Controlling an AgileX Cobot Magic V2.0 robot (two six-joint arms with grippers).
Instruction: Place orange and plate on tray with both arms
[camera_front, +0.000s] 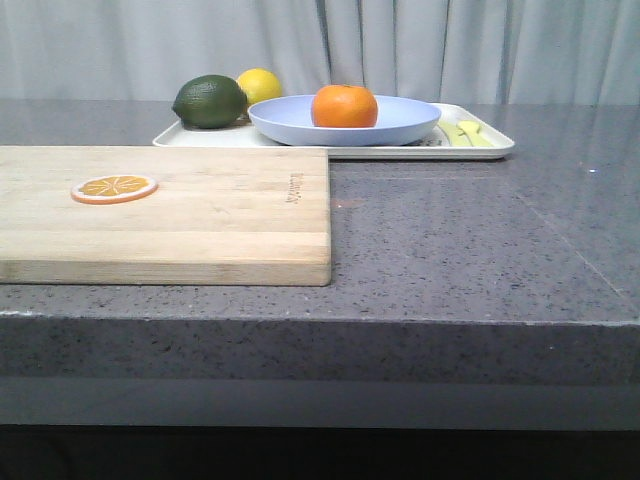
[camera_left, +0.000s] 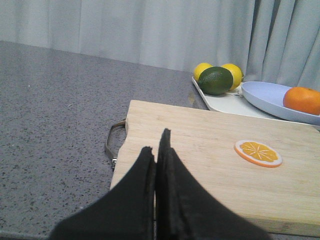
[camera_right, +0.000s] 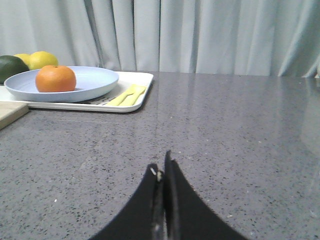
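The orange (camera_front: 344, 105) sits inside the pale blue plate (camera_front: 400, 125), which rests on the off-white tray (camera_front: 490, 150) at the back of the table. They also show in the left wrist view, the orange (camera_left: 302, 99) in the plate (camera_left: 265, 95), and in the right wrist view, the orange (camera_right: 55, 78), plate (camera_right: 92, 80) and tray (camera_right: 142, 87). My left gripper (camera_left: 156, 142) is shut and empty over the near end of the cutting board. My right gripper (camera_right: 161, 167) is shut and empty above bare table, well short of the tray. Neither gripper shows in the front view.
A wooden cutting board (camera_front: 200, 215) with a thin orange slice (camera_front: 114, 188) lies front left. A dark green lime (camera_front: 209, 101) and a yellow lemon (camera_front: 259, 85) sit at the tray's left end. Yellow cutlery (camera_front: 468, 133) lies at the tray's right end. A curtain hangs behind.
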